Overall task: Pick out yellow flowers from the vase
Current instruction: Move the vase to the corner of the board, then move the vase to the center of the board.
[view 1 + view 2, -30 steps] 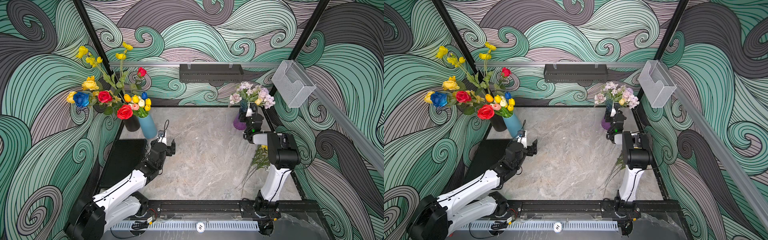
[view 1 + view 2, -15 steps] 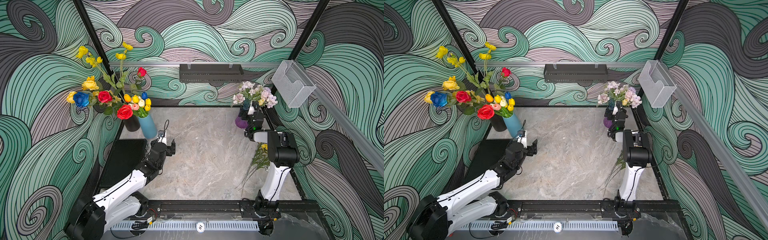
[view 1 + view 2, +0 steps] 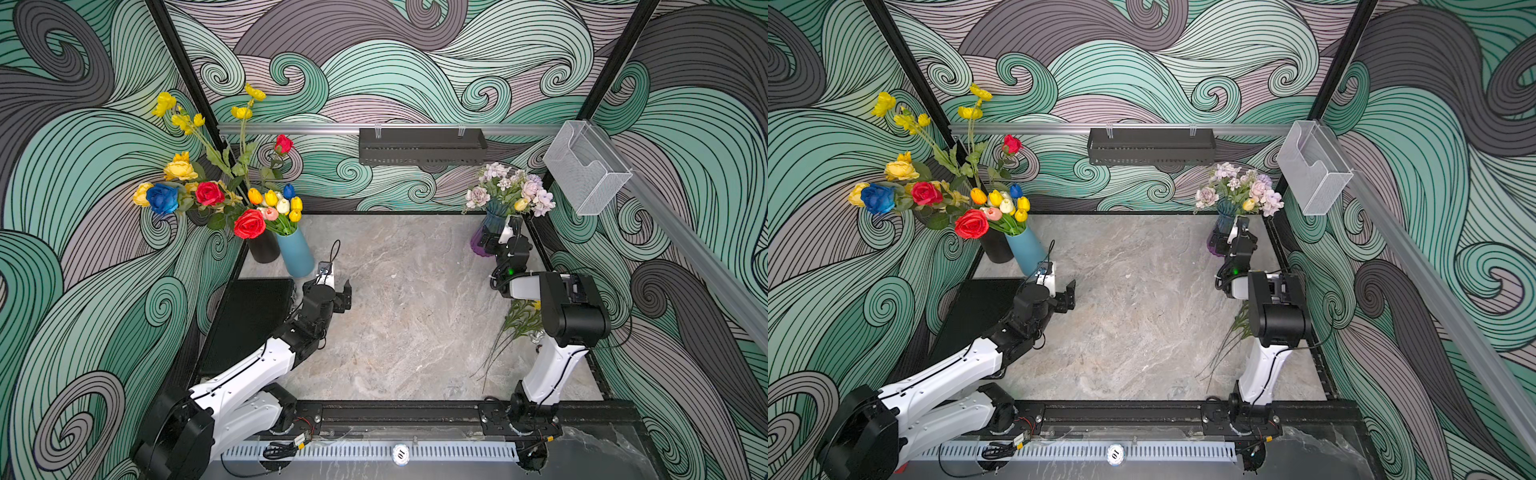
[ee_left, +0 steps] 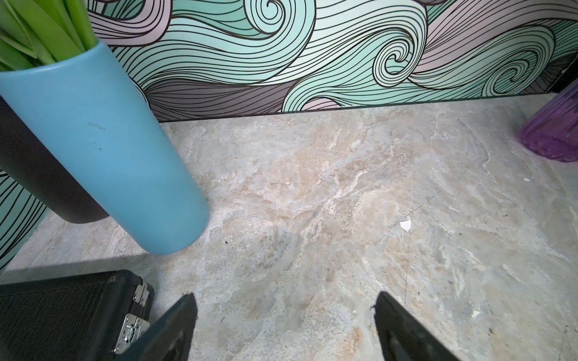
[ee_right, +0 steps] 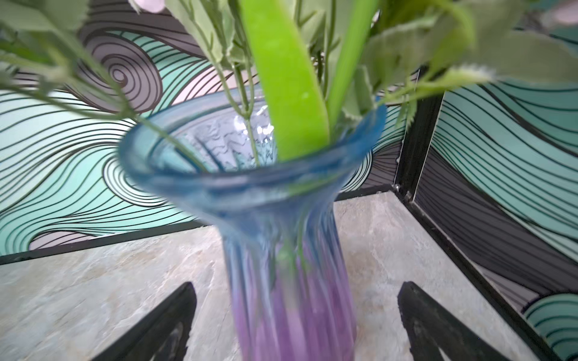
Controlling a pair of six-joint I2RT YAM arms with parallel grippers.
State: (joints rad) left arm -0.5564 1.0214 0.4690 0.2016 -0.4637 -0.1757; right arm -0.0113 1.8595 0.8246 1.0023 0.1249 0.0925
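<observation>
There is just one thing to read. A little round white tag (image 3: 400, 453) sits on the long white strip with slots (image 3: 457, 451) at the front edge, and it shows in both top views. The tag has two black marks on it, and they are turned sideways. They look like a 1 and a 0, so it may say 10. The tag is very small, so I am not sure. No other words or numbers in the pictures can be read.
</observation>
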